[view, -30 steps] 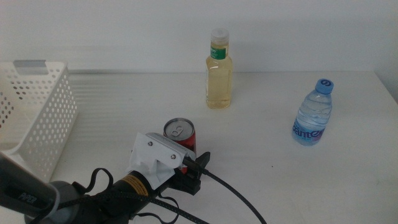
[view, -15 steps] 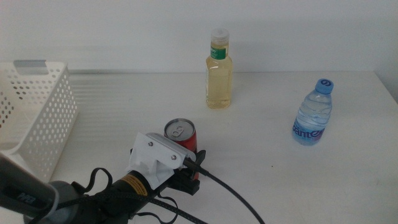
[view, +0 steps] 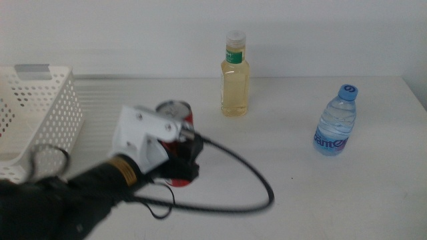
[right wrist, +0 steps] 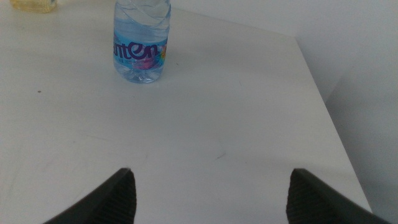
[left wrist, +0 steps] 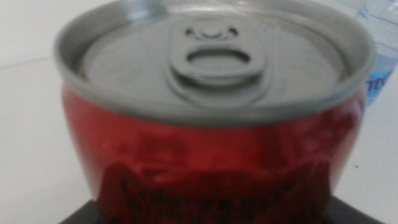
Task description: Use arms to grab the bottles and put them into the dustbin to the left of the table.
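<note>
The dustbin (view: 41,120) sits at the table's (view: 320,200) left edge, and it is the biggest thing we deal with after the table itself. Our left arm (view: 73,200) reaches in from the lower left, its gripper (view: 179,155) closed around the red can (view: 175,113), which we hold between the bin and the yellow bottle (view: 235,75). In the left wrist view the can (left wrist: 211,124) fills the frame, upright, lid toward the camera. Our right gripper (right wrist: 208,190) waits at the near right of the table, jaws spread wide and empty, facing the water bottle (right wrist: 142,38), which stands well apart to the right in the middle view (view: 335,121).

We judge the carry to the bin is under way. The can is smooth and round, so a grip low on its body could let it tilt or slip if we swing fast. The trailing cable (view: 247,173) loops across the table and might snag. Releasing too early would drop the can against the bin's rim rather than inside.
</note>
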You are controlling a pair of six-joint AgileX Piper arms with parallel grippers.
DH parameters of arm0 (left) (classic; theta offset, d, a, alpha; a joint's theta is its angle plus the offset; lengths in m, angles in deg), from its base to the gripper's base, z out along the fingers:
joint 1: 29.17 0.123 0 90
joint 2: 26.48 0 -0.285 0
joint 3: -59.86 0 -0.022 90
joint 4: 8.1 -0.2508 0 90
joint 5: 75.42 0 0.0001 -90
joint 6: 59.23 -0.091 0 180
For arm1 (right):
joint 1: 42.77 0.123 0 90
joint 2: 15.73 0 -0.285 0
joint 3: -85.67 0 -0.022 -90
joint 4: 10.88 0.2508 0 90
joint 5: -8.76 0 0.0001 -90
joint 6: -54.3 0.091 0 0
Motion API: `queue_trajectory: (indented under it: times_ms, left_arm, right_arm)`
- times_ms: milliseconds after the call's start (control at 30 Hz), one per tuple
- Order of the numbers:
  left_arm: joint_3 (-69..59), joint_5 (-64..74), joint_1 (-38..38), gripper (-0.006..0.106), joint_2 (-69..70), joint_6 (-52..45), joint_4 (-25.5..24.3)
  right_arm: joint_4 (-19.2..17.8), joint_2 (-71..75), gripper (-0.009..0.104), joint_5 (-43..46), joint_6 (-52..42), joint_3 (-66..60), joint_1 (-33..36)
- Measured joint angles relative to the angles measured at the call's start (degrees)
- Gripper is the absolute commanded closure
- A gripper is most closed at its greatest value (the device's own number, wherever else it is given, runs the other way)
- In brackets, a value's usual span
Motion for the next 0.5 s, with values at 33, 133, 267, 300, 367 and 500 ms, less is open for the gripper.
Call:
queue_trajectory:
  times_ms: [33, 133, 267, 300, 367, 500]
  left_arm:
    - [1.21, 3.39, 0.41, 0.105, 1.41, 0.0, 0.04]
    - [5.53, 15.71, 1.96, 0.105, 5.68, -0.45, -0.18]
    - [12.41, 30.04, 4.41, 0.105, 8.51, -1.49, -0.18]
    - [14.26, 33.21, 5.18, 0.105, 8.87, -1.72, -0.18]
    - [17.94, 39.38, 7.09, 0.105, 9.19, -2.04, -0.18]
    - [24.31, 50.94, 12.92, 0.105, 9.18, -5.68, 0.79]
  right_arm:
    - [0.0, 0.0, 0.032, 0.0, 0.0, 0.0, 0.0]
    - [0.0, 0.0, 0.032, 0.0, 0.0, 0.0, 0.0]
    - [0.0, 0.0, 0.032, 0.0, 0.0, 0.0, 0.0]
    - [0.0, 0.0, 0.032, 0.0, 0.0, 0.0, 0.0]
    - [0.0, 0.0, 0.032, 0.0, 0.0, 0.0, 0.0]
    - [0.0, 0.0, 0.032, 0.0, 0.0, 0.0, 0.0]
